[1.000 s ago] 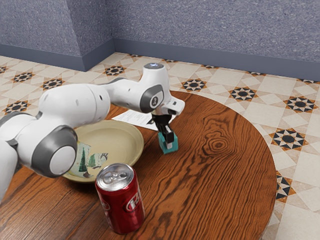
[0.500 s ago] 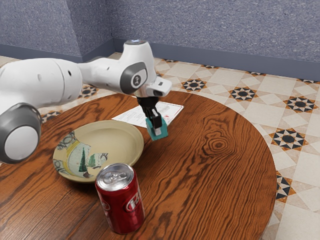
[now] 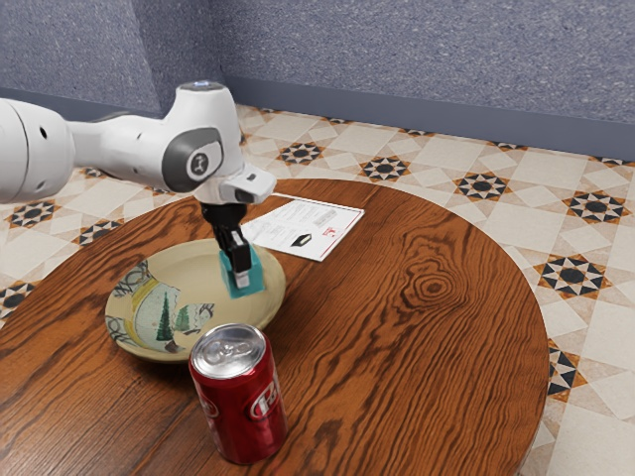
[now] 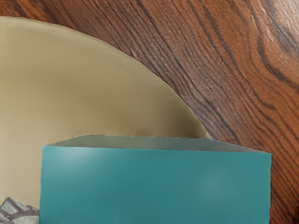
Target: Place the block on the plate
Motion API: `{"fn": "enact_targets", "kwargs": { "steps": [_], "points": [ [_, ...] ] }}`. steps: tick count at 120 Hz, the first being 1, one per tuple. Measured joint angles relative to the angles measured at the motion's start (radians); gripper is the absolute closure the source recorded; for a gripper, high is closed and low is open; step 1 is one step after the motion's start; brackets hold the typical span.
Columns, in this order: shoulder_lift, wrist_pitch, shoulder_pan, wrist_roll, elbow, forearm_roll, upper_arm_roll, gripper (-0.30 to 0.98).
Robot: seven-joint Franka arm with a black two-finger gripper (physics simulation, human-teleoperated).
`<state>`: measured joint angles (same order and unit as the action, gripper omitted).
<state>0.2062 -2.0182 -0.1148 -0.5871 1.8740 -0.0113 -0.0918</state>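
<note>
Between the fingers of the black two-finger gripper point(image 3: 237, 266) sits the teal block point(image 3: 257, 282), clamped from both sides and tilted in the exterior view. Directly beneath the fingers is the round beige plate point(image 3: 189, 273), with the block over its side toward the exterior view's right; whether the block touches it, I cannot tell. Across the plate from the fingers, toward the exterior view's left, is a painted decoration with green trees point(image 3: 165, 319). Above the fingers, the white arm point(image 3: 119, 149) reaches in from the exterior view's left. Beyond the fingers and toward the exterior view's right, a printed sheet of paper point(image 3: 322, 222) lies flat near the plate. On the camera's side of the fingers, a red soda can point(image 3: 238, 407) with a silver top stands upright, just beside the plate. Under it all is the wood-grained round table point(image 3: 417, 357), and farther out come the patterned tile floor point(image 3: 595, 238) and the blue-gray wall point(image 3: 427, 59).
</note>
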Motion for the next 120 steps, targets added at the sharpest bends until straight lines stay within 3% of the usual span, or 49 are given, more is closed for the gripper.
{"fn": "enact_targets", "kwargs": {
  "steps": [25,51,69,92,120],
  "points": [
    [-0.028,0.006,0.084,-0.016,0.058,0.058,0.001,0.32],
    [0.113,-0.039,0.121,-0.035,-0.016,0.077,0.002,0.32],
    [0.14,-0.06,0.139,-0.044,-0.012,0.079,0.002,0.32],
    [0.142,-0.069,0.139,-0.056,-0.012,0.074,0.001,0.14],
    [0.036,-0.023,0.094,-0.065,-0.01,0.06,0.003,0.05]
  ]
}}
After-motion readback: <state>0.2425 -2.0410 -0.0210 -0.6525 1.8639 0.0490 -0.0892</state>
